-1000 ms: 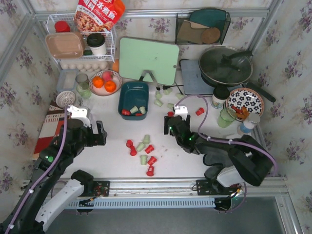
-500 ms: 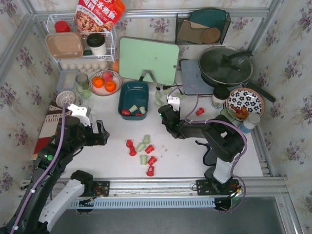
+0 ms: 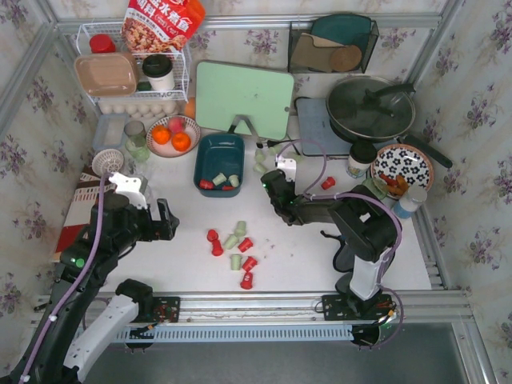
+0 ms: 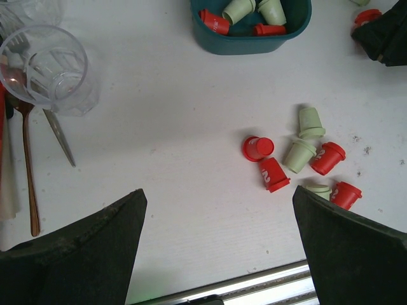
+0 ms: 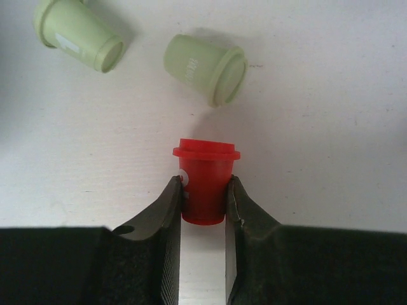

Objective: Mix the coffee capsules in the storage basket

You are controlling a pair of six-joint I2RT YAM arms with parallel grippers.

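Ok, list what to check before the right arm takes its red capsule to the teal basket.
1. Grip: right gripper clamps both sides of the bright red tapered plastic capsule: ok.
2. Capsule lifted off the white table: cannot tell.
3. Room in the dark teal rectangular plastic basket: holds a few capsules, floor showing: ok.
4. Two pale green capsules lie ahead, apart from the gripper: ok.
5. Left gripper open, empty, away from the basket: ok.

Floral-papered walls (image 3: 480, 104) around a white table (image 3: 296, 264), metal rails (image 3: 240, 22) along the edges
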